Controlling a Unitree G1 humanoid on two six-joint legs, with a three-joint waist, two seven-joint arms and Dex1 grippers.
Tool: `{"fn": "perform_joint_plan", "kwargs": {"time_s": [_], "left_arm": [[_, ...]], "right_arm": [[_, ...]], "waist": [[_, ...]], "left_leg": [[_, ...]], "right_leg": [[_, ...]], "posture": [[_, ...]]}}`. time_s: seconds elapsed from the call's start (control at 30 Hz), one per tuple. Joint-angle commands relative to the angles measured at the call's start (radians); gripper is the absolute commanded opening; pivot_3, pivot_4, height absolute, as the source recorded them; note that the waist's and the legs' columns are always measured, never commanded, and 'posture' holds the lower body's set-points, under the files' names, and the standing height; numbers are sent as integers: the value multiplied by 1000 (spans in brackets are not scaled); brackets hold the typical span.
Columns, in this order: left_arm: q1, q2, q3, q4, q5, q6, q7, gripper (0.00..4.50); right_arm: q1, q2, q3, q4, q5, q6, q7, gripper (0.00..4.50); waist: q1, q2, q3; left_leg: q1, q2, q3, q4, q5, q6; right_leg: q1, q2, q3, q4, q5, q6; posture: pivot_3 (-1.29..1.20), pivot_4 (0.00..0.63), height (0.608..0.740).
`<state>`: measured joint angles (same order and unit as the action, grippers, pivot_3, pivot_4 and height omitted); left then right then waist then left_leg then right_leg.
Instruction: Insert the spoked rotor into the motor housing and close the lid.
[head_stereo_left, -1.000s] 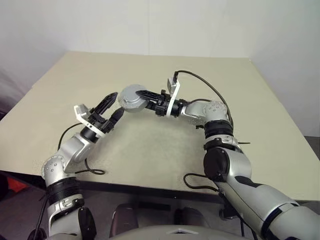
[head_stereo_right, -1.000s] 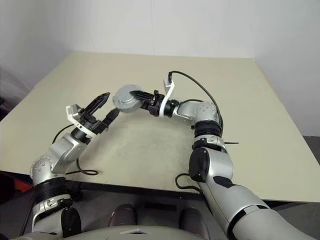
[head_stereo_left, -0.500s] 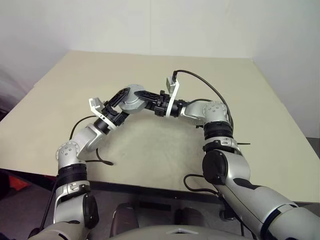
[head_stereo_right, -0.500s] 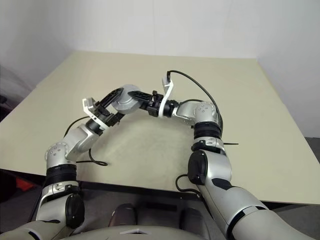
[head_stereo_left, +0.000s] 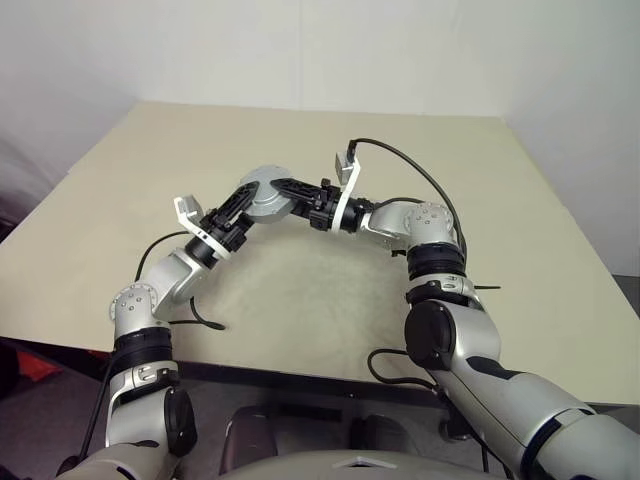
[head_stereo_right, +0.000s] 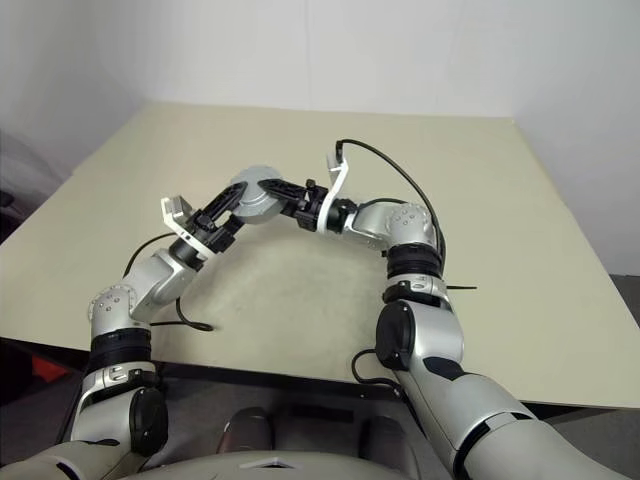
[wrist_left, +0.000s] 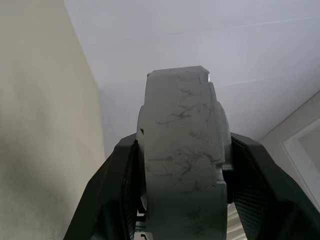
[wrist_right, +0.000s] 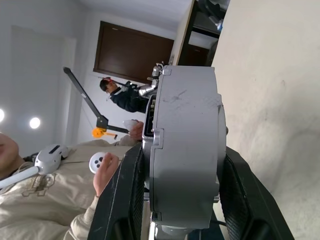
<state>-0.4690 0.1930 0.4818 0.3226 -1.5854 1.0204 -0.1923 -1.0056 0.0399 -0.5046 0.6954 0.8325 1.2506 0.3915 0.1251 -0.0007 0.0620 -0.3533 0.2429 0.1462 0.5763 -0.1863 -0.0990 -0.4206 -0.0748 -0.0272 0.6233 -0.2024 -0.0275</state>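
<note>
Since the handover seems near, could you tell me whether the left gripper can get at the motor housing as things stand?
Probably yes. The left gripper already has a finger on either side of the motor housing, which the right gripper holds above the table from the opposite side; nothing sits between them.

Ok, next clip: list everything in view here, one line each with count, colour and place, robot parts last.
motor housing: one, round, silver-grey, held in the air above the table between both tools, edge-on in the wrist views.
table: one, pale beige top, spread under both arms.
wall: white, behind the table's far edge.
people: two, one in a beige top, holding white controllers, one in a dark jacket, seen in the right wrist view behind the housing.
door: one, dark brown, in the room behind the people.
left tool: one, black fingers, closed on the housing's left side.
right tool: one, black fingers, gripping the housing from the right.
</note>
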Motion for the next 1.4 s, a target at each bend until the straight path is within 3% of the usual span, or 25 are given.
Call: {"fn": "perform_joint_plan", "kwargs": {"time_s": [0.03, 0.07, 0.27, 0.4, 0.57, 0.8, 1.07, 1.4], "left_arm": [[-15, 4, 5, -19, 14, -12, 1, 2121], [-16, 2, 6, -18, 14, -16, 2, 2121], [-20, -3, 16, -9, 47, -44, 0, 2121], [-19, -5, 27, -17, 105, -105, -6, 2121], [1, 1, 91, -22, 242, -313, 24, 2121], [57, 27, 227, -45, 274, -447, 129, 2121], [39, 59, 301, 31, 322, -521, 233, 2121], [36, 51, 296, 111, 373, -503, 278, 2121]], "right_arm": [[-17, -7, 4, -33, 15, -57, 27, 1952], [-15, -9, 8, -33, 11, -68, 30, 2671], [-5, -17, 82, -35, -60, -155, 24, 4481], [0, -16, 101, -6, -104, -233, 2, 4481], [8, -30, 106, 20, -129, -275, -2, 4481], [3, -55, 87, 29, -108, -255, 4, 4481], [-8, -57, 84, 60, -120, -274, 2, 4481], [0, -50, 86, 77, -125, -284, -3, 4481]], "waist": [[0, 0, 0], [0, 0, 0], [0, 0, 0], [-1, 0, 0], [-5, 0, 0], [-5, -2, 0], [-1, -5, -1], [1, -7, -1]], "left_leg": [[0, 0, 0, 0, 0, 0], [0, 0, 0, 0, 0, 0], [0, 0, 0, 0, 0, 0], [0, 0, 0, 0, 0, 0], [0, 0, 0, 0, 0, 0], [0, 0, 0, 0, 0, 0], [1, 0, -1, 2, 0, 0], [4, 0, -1, 2, 1, -2]], "right_leg": [[0, 0, 0, 0, 0, 0], [0, 0, 0, 0, 0, 0], [0, 0, 0, 0, 0, 0], [0, 0, 0, 0, 0, 0], [0, 0, 0, 0, 0, 0], [0, 0, 0, 0, 0, 0], [2, 0, 0, 0, 0, 0], [5, -1, 0, 1, 0, -1]], "posture": [[0, 0, 740], [0, 0, 740], [0, 0, 740], [0, 0, 740], [0, 0, 740], [0, 0, 740], [0, 0, 740], [0, 0, 740]]}}
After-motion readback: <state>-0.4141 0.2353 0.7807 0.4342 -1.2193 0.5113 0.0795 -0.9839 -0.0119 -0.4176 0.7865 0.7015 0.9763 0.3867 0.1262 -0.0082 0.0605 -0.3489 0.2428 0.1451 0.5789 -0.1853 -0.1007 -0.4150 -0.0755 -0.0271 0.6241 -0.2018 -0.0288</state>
